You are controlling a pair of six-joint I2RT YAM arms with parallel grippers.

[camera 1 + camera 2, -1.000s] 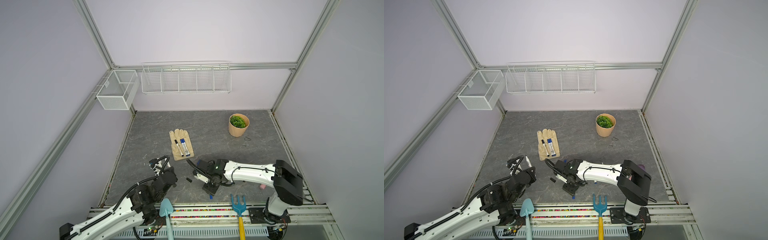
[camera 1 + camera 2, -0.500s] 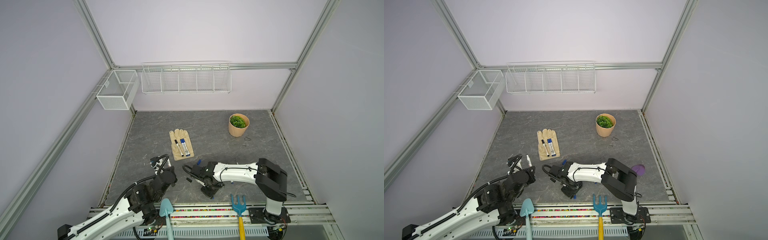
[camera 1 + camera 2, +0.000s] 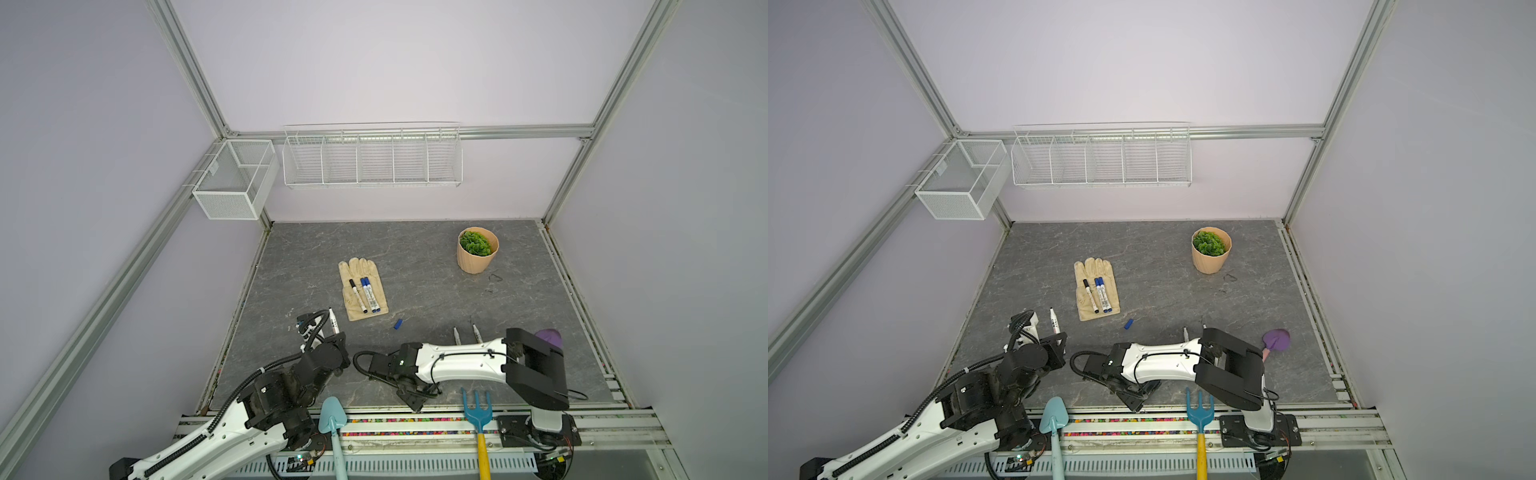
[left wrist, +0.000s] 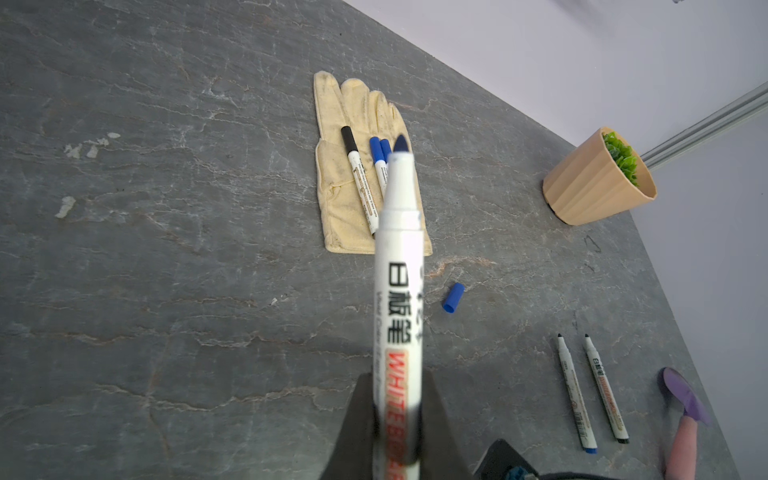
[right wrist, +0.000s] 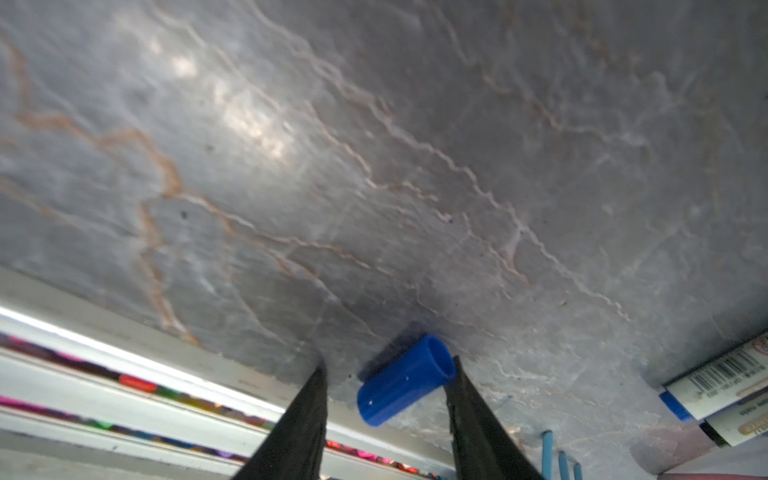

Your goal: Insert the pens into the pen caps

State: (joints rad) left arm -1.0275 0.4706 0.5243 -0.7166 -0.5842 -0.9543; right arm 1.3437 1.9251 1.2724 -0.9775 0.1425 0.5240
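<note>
My left gripper (image 4: 397,382) is shut on an uncapped white pen (image 4: 399,291) whose bare tip points away; both top views show this pen (image 3: 332,320) (image 3: 1054,321). Near the front edge, my right gripper (image 5: 387,362) stands open astride a blue pen cap (image 5: 405,380) that lies on the table. One finger touches the cap's open end and the other is apart. In the top views the gripper (image 3: 415,401) hides that cap. Another blue cap (image 3: 398,324) lies loose mid-table. Two uncapped pens (image 4: 575,395) (image 4: 604,388) lie to the right. Three capped pens rest on a glove (image 3: 361,291).
A potted plant (image 3: 477,251) stands at the back right. A purple trowel (image 3: 1277,340) lies by the right arm. A teal shovel (image 3: 332,419) and a blue rake (image 3: 477,409) lie over the front rail. Wire baskets (image 3: 372,160) hang on the back wall.
The right arm has shifted its pose while its gripper stays low near the front edge, and its jaws have narrowed round the blue cap. The left gripper holds its pen as before.
</note>
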